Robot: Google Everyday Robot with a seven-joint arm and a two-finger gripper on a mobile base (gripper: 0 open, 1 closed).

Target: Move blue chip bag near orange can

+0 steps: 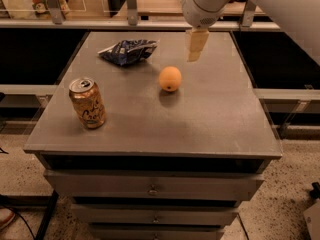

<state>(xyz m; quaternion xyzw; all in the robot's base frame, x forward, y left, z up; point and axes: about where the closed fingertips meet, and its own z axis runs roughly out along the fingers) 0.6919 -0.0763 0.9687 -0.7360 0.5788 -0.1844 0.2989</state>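
Saw gripper (pixel 196 46) over table's (pixel 210 114) far edge, arm (pixel 280 6) cut off above; open or closed, could not tell. Found bag (pixel 128 51) well apart from can (pixel 88 103).

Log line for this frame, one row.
gripper: over far side of table, right of bag | bag: far left, not gripped | can: upright, front left | orange: centre

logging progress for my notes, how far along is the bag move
Done: nothing yet; the bag lies at the far side of the table, well apart from the can at the front left. In hand: the gripper hangs over the far right, clear of the bag. Left: reach the bag, grasp it, carry it to the can, release.
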